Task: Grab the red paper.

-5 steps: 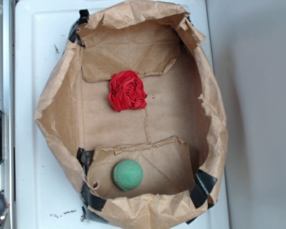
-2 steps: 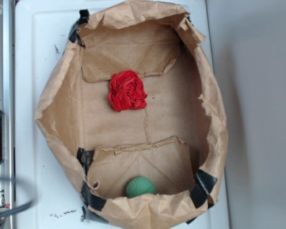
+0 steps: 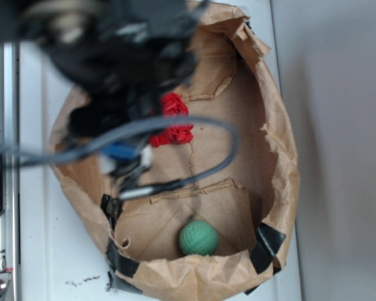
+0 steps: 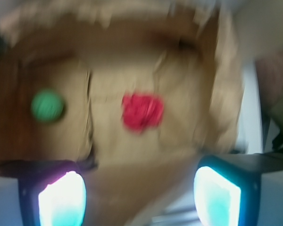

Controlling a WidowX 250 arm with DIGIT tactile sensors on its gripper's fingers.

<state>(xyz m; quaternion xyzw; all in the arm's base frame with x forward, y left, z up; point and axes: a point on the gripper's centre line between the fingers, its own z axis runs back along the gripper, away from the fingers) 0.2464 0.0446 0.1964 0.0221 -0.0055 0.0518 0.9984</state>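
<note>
1. At the far left of the exterior view, outside the brown paper bag (image 3: 282, 157), a strip of the white surface (image 3: 37, 238) showed beside a metal rail; nothing of the task lay there.
2. Over the bag's upper left part hung the robot arm (image 3: 113, 56), dark and blurred, with a grey cable (image 3: 194, 125) looping out across the bag's floor. It hid the end effector in this view.
3. The red paper (image 3: 174, 122) lay on the bag's floor near the middle, a little toward the top wall, with its left part covered by the arm. It looked free and ungrasped.
4. The green ball (image 3: 199, 237) sat low in the bag, close to the bottom wall and well apart from the red paper.
5. In the wrist view, the end effector (image 4: 139, 195) was spread wide, its two glowing pads at the bottom corners of the frame and nothing between them.
6. In that same view, within the bag, the green ball (image 4: 47, 106) lay to the left and the red paper (image 4: 142, 112) sat near the centre, beyond the open jaws and clearly apart from them. The picture was badly smeared, so fine detail could not be told.
7. Judged from this, the task was at its approach stage: the arm was above the bag, but the descent, the closing on the red paper and the lift all remained to be done.
</note>
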